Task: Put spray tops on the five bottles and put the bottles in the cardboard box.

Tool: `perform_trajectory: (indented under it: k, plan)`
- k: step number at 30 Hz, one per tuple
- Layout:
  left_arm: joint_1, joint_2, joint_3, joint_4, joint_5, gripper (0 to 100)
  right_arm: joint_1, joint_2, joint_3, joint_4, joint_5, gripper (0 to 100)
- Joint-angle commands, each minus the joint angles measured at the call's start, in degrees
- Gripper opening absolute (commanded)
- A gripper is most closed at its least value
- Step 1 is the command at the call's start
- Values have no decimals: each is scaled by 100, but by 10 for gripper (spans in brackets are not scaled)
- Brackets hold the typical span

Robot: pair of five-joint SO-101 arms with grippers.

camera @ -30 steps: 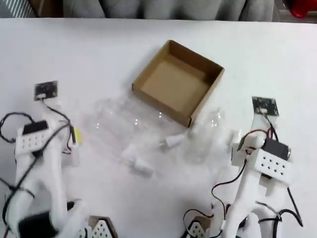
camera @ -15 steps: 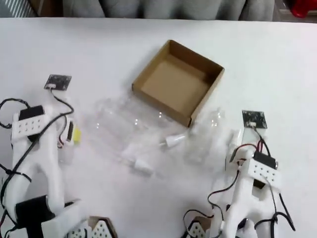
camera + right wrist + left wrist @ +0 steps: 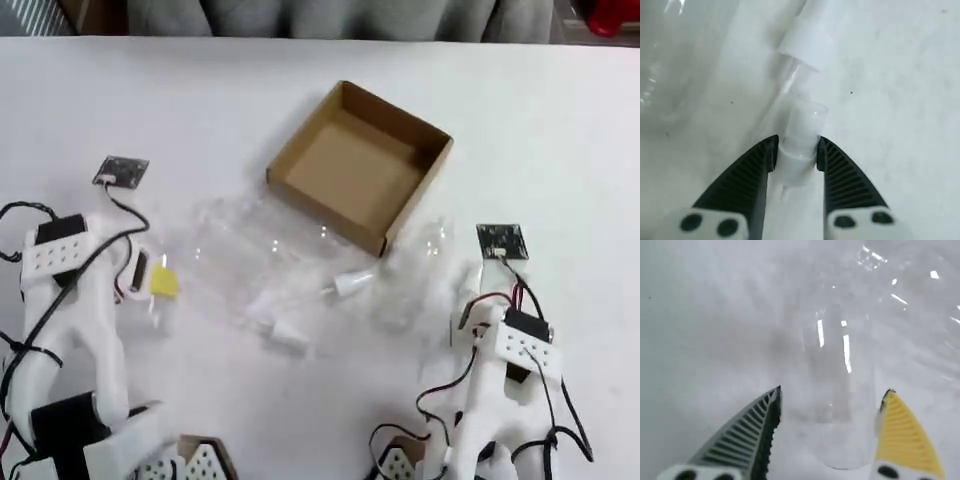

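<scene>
In the last second the two arms have gone opposite ways. The left one has swung in from the table's edge towards the heap of clear bottles [image 3: 235,255], and its yellow finger [image 3: 165,283] now stands out further from the arm than it did. From its wrist you can see why: the left gripper [image 3: 832,392] is spread wide with one bottle [image 3: 840,350] lying between the jaws, neither jaw touching it as far as I can tell. The right arm has meanwhile drawn back towards its base and a little inward. The right gripper [image 3: 796,145] is clamped on a spray top [image 3: 802,120], jaws pressed against its sides, with a second top [image 3: 807,42] lying just past it on the table [image 3: 200,90]. Two more tops [image 3: 345,284] sit among the bottles near the middle. The box [image 3: 325,212] holds nothing, and the bottles all lie outside it, some near its near walls and the one at the left gripper well off to the left. To me this looks like the start of the first pairing: one arm has its top, and the other is lined up to close on a bottle. The bottle is clear and smooth, so a squeeze off its middle may roll it aside. Nothing is capped or boxed yet.
</scene>
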State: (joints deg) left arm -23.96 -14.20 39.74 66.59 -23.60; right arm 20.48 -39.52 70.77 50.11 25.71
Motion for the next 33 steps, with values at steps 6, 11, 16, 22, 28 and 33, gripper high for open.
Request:
perform_trajectory:
  k: [6, 11, 16, 22, 28, 33]
  plan:
    - [-31, -40, -237, 167, -1046, 299, -92, -66, 18, -251, 149, 17]
    - [-13, 13, -809, 369, -774, 299, -92, -66, 18, -251, 149, 17]
    - [462, 31, -1002, 378, -413, 299, -92, -66, 53, -251, 141, 17]
    - [760, 31, -914, 387, 818, 299, -92, -66, 62, -251, 105, 17]
    - [497, 48, -800, 273, 791, 299, -92, -66, 62, -251, 105, 17]
    - [400, 585, -782, 149, 738, 297, -84, -66, 62, -251, 97, 17]
